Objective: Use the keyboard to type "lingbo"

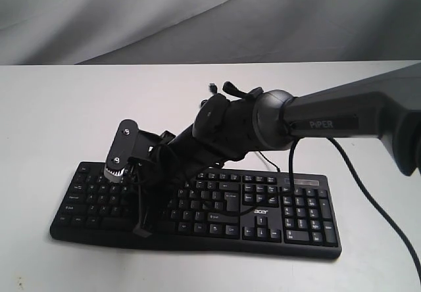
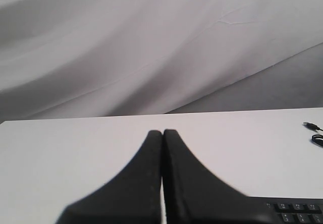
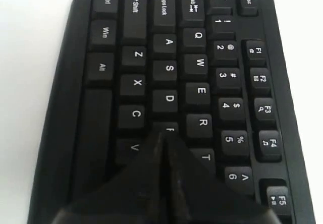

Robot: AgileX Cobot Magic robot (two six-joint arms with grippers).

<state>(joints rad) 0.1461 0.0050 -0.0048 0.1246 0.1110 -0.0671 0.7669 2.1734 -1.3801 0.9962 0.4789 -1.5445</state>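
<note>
The black keyboard (image 1: 289, 208) with white legends and an "acer" logo lies across the white table, its number pad to the right. My right arm reaches over it from the right. The right gripper (image 1: 141, 226) is shut with nothing in it, low over the keyboard's left half. In the right wrist view its closed tips (image 3: 162, 135) overlap the F key (image 3: 170, 128), between V and T; whether they touch a key I cannot tell. My left gripper (image 2: 162, 132) is shut and empty above bare table, with a corner of the keyboard (image 2: 298, 211) beside it. It is outside the exterior view.
The keyboard's thin USB cable ends in a plug (image 1: 212, 87) on the table behind the arm; the plug (image 2: 312, 127) also shows in the left wrist view. A black arm cable (image 1: 368, 193) hangs at the right. Grey cloth (image 1: 197, 16) backs the table.
</note>
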